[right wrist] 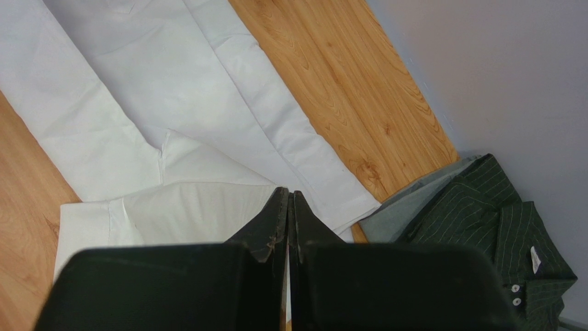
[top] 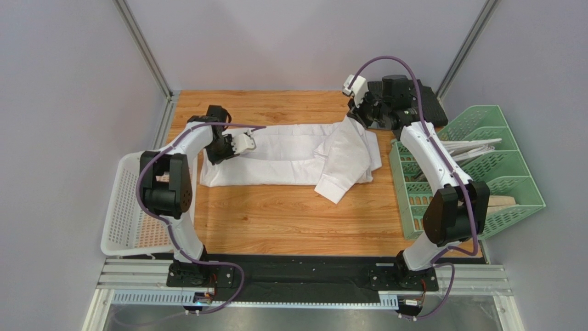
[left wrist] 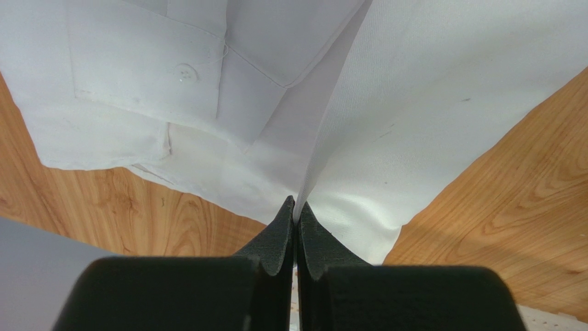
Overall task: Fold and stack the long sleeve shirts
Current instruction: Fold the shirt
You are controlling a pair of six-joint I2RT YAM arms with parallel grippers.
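The white shirt point(top: 290, 155) lies flat across the far half of the table point(top: 290, 227), running left to right, with 1 sleeve folded back diagonally over its right end. The dark striped shirt point(right wrist: 497, 227) is bunched in the far right corner against the wall, collar and 2 small buttons showing.

The left gripper point(left wrist: 297, 207) sits at the white shirt's left end. Its fingers are pressed together with a fold of the cloth pinched between them. The right gripper point(right wrist: 288, 196) is at the shirt's far right corner, jaws also pressed together with the tips right at the cloth; whether any cloth is caught there cannot be told.

Only the left wrist view shows the buttoned cuff point(left wrist: 185, 72) lying just beyond the pinch. Only the right wrist view shows the dark shirt's stripes; from above, the right arm covers most of it. The overhead view alone shows both arms and the full layout.

The shirt's left edge lies near the table's left edge, beside the white mesh basket point(top: 124, 207). Its right end lies near the green tray rack point(top: 497, 138) holding papers point(top: 469, 148). Bare wood shows between the shirt and the arm bases. Walls close in on the left, far and right sides.
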